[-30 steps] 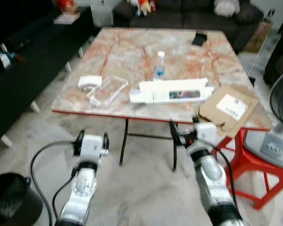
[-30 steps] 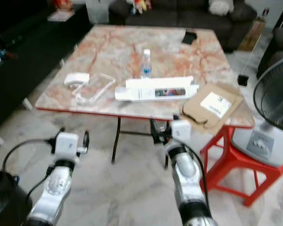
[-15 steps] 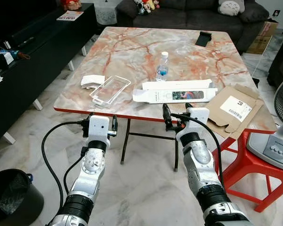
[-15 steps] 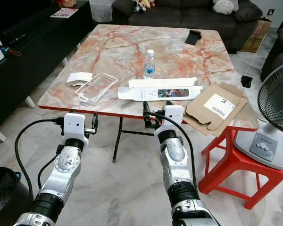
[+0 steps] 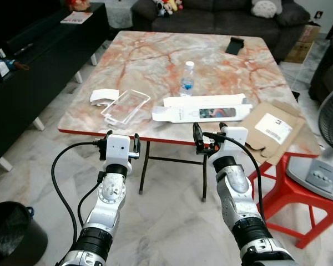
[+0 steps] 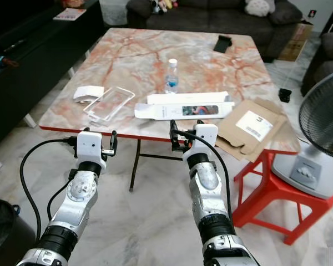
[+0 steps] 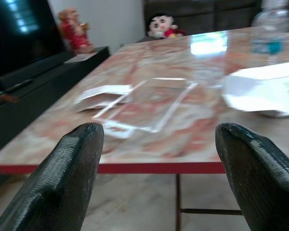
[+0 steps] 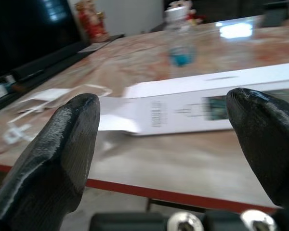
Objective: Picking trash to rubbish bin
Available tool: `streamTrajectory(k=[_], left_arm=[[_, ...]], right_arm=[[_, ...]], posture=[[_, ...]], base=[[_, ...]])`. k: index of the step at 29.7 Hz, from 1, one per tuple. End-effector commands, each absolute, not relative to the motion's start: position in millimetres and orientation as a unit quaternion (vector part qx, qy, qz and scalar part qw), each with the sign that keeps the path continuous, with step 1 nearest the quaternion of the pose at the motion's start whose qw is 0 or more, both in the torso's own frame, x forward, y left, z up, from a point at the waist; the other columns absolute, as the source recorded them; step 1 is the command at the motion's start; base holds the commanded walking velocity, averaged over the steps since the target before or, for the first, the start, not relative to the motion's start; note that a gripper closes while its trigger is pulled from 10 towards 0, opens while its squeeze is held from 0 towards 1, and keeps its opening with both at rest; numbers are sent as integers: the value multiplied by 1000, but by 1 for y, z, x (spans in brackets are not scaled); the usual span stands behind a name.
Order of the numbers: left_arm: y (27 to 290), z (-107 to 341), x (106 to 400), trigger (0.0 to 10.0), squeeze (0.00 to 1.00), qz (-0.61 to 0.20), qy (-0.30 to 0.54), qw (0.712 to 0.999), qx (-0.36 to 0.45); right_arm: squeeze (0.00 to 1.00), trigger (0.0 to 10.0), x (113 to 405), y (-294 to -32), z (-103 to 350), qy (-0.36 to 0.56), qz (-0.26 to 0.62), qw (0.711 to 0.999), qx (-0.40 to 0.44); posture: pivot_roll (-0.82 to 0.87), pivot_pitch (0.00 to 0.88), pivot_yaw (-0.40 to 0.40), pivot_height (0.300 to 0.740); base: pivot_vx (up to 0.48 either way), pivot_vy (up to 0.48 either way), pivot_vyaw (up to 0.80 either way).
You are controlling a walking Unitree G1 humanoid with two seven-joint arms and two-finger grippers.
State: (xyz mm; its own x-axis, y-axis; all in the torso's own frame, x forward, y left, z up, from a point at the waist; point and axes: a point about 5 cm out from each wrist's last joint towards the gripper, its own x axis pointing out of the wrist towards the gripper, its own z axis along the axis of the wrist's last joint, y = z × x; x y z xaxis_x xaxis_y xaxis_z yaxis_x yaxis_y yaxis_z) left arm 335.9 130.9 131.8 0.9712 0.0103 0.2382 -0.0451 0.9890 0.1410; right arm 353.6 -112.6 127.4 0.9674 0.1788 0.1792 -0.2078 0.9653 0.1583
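**Both end effectors raised at the near edge of the marble desk, nothing held**

Before me stands a large square desk (image 5: 155,61) with a pink-and-orange marbled top, red rim and dark folding legs, on a pale marble floor (image 5: 172,221). Behind it is a dark grey sofa (image 5: 211,16); a long black cabinet (image 5: 39,61) runs along my left. A red plastic stool (image 5: 288,194) stands beside the desk's right corner.

At my lower left, on the floor, sits the round black rubbish bin (image 5: 14,235).

On the desk the trash lies near my edge. A flattened brown cardboard box (image 5: 272,130) with a white label overhangs the right corner. To its left lies a long white opened carton (image 5: 202,108), and just behind that stands a clear plastic water bottle (image 5: 187,79) with a blue label. Further left is a clear plastic tray (image 5: 126,106), with a small white folded packet (image 5: 104,96) beside it. A small black object (image 5: 235,45) rests near the far edge.

My left end effector (image 5: 122,147) hovers above desk height at the near edge, in front of the tray, fingers spread apart and released. My right end effector (image 5: 208,139) is at the edge in front of the white carton, fingers (image 8: 62,159) likewise spread, gripping nothing.
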Motion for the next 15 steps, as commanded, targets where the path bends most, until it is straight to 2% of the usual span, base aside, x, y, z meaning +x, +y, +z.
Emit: streamTrajectory(k=[1,6,10,15], left_arm=[[138,128,333,10000,0,25,-113,991,68],[139,128,333,10000,0,26,-112,991,68],[139,128,332,10000,0,26,-113,991,69],[140,128,332,10000,0,26,-112,991,68]], right_arm=[[0,10000,354,-104,132,-88,109,986,94],[0,10000,354,-102,133,-88,114,985,96],[0,10000,353,-99,130,-80,128,984,96],[0,10000,352,-99,131,-88,125,984,96]], posture=[[63,149,-5,740],[66,150,-5,740],[66,153,-4,740],[64,158,-2,740]], base=[[251,0,0],[254,0,0],[319,0,-800],[319,0,0]])
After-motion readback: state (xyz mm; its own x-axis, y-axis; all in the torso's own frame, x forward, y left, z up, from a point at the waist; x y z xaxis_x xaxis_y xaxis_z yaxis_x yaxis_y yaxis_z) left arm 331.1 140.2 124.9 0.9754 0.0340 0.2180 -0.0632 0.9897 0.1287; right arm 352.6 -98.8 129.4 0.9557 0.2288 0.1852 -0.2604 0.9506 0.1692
